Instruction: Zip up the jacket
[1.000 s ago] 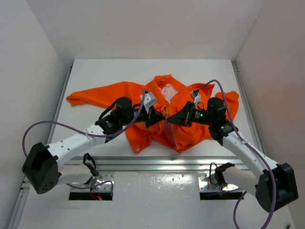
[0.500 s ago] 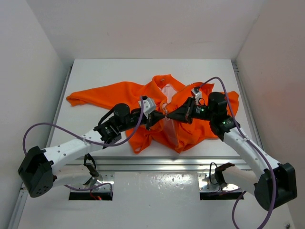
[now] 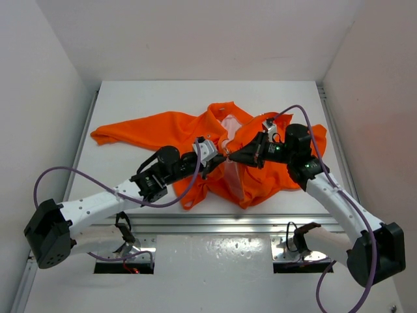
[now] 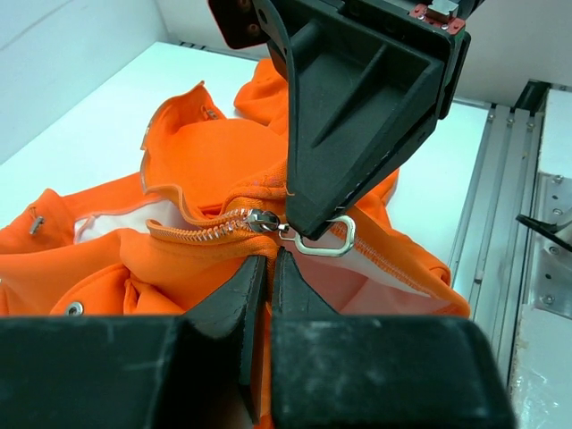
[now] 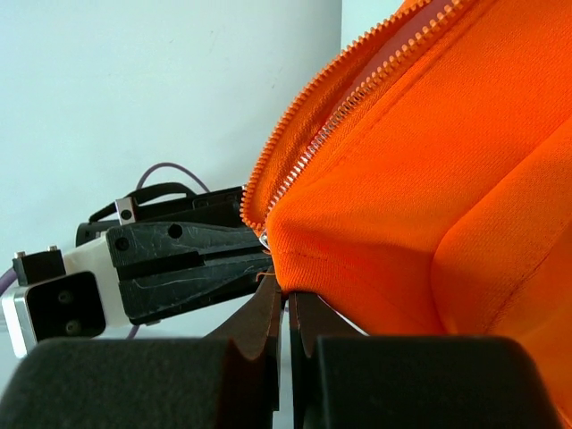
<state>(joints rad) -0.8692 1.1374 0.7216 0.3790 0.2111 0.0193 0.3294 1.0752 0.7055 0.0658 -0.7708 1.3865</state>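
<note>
**Left gripper** (image 4: 270,261) — jaws closed, pinching an edge of the jacket (image 3: 260,182) just below the slider (image 4: 262,221). **Jacket:** crumpled near the middle of the table (image 3: 143,98), one sleeve spread left, front partly open. The cloth looks light and limp and will likely bunch unless the edge is held taut. The metal pull (image 4: 320,253) is the one firm hold. **Right gripper** (image 5: 286,295) — jaws closed, apparently on that pull.
</note>
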